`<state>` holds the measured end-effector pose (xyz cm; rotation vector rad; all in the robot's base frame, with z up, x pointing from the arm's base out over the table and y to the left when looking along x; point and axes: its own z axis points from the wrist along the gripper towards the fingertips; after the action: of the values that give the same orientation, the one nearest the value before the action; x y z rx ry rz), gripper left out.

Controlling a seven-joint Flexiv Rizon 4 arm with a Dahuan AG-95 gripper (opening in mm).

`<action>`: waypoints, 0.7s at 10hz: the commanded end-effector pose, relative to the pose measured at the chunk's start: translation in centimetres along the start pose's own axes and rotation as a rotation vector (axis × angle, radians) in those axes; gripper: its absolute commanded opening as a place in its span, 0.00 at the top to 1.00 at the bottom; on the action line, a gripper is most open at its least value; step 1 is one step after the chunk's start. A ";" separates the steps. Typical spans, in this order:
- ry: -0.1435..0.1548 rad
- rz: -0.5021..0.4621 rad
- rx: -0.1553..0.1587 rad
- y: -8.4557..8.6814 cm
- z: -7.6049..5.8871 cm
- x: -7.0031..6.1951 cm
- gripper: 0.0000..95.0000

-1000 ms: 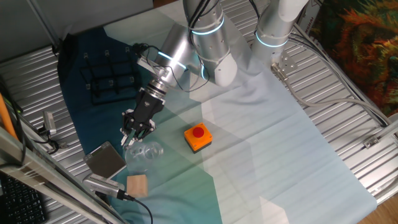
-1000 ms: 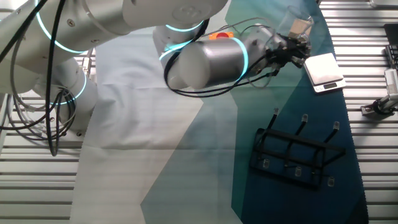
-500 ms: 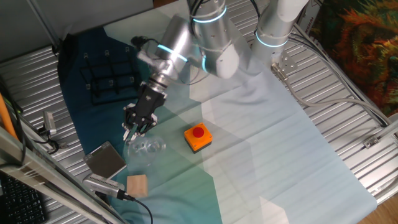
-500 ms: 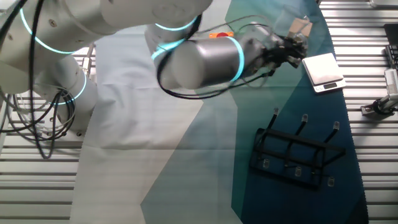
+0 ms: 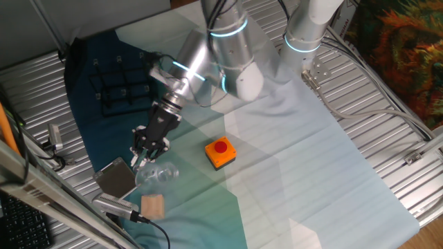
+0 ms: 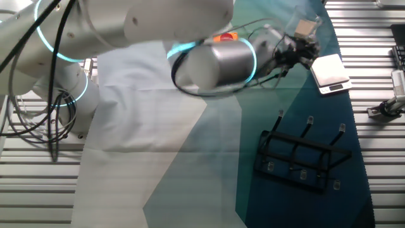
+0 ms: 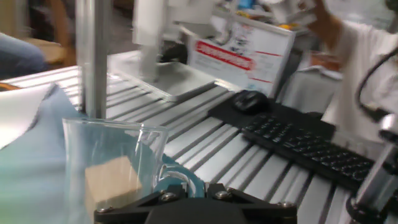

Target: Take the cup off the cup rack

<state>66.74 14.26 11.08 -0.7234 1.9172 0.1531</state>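
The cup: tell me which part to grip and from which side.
Probably grip the cup by its wall at the open rim, one finger inside, one outside: it has a handle, but the hand view shows its rim up. Come from the cup rack side, where the end effector is, since the grey block and wooden block crowd the other side.

Robot lab: slatted aluminium table (image 5: 387,173), keyboard (image 7: 311,146).

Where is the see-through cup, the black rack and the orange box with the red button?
cup (image 5: 155,173), one fixed view, its clear side
cup rack (image 6: 300,157), other fixed view, its base wire
orange button box (image 5: 220,153), one fixed view, its top
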 end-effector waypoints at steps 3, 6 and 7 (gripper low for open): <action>-0.044 -0.006 -0.053 0.1 3.6 1.4 1.00; -0.048 -0.009 -0.056 -0.2 4.5 1.2 1.00; -0.053 -0.017 -0.060 -0.2 4.6 1.1 1.00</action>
<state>69.80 15.54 9.49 -0.7730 1.8593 0.2290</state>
